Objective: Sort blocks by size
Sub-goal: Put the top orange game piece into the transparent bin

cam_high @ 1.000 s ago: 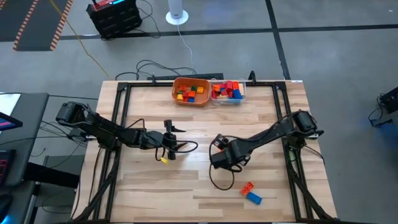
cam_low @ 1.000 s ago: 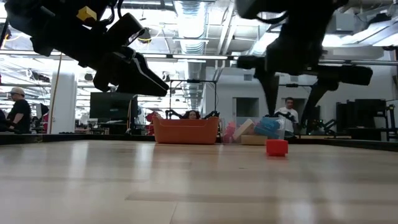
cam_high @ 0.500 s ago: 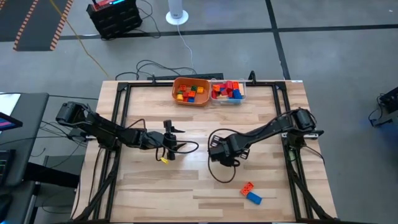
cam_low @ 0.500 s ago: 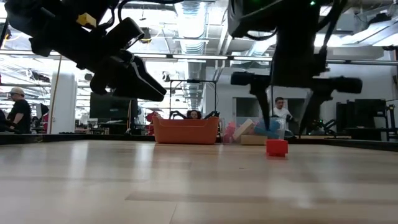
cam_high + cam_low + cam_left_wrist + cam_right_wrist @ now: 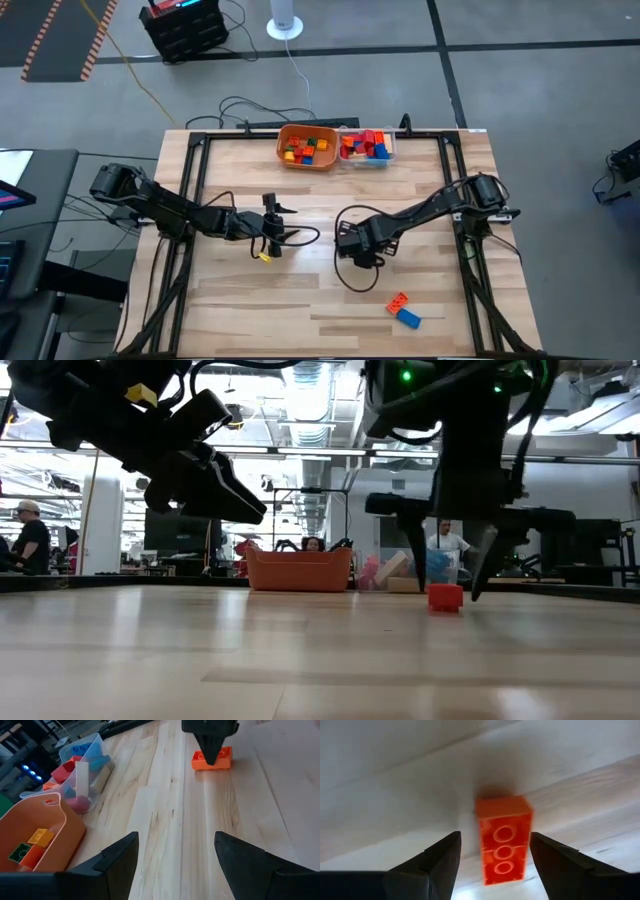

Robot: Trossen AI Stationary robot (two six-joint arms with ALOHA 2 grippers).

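Between the right gripper's dark fingers lies an orange brick, flat on the worktop with its studs up. The fingers are spread wide, one on each side of it. They hang low around the brick with a gap on either side, so nothing is gripped. Seen from above, the arm itself covers this brick, a little right of the worktop's middle.

To its left, the left gripper hovers above the boards with its fingers just as wide and nothing between them. A small yellow piece shows just beside it. I cannot tell whether it lies on the wood or belongs to the arm.

Near the front right of the worktop, well apart from both grippers, a second orange brick and a blue brick lie close together.

At the far edge two containers stand side by side and touching. The orange bowl holds small blocks in yellow, green and orange. The clear container to its right holds longer pieces in red, blue and tan.

Black cables loop across the wood by each gripper, and dark frame rails run along both sides. Beyond the worktop a person stands at the left of the room and another farther back.
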